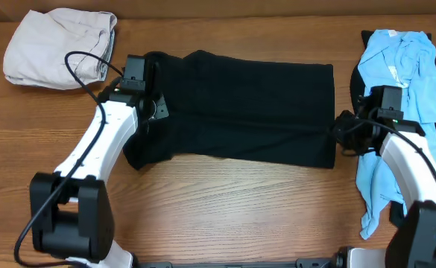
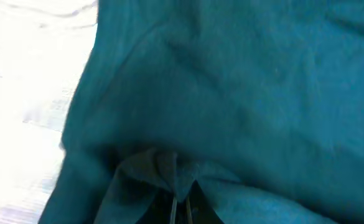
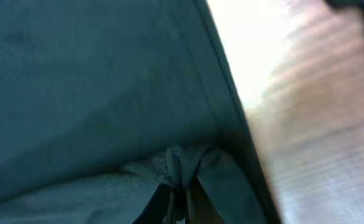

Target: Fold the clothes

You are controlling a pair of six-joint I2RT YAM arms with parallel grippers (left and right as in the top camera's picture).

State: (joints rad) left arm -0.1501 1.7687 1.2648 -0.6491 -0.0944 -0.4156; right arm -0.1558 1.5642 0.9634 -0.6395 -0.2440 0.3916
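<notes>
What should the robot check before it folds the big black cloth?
1. Left pincer has hold of the black cloth: ok, cloth is bunched between its tips.
2. Right pincer has hold of the other end: ok, it pinches a fold near the edge.
3. Black cloth lies spread out between the two arms: ok, though its near-left corner is rumpled.
4. Beige garment is out of the way: ok, it lies off the black cloth at the far-left corner.
5. Blue shirt will not snag: cannot tell, the right arm reaches across it.
6. Bare table in front: ok.
</notes>
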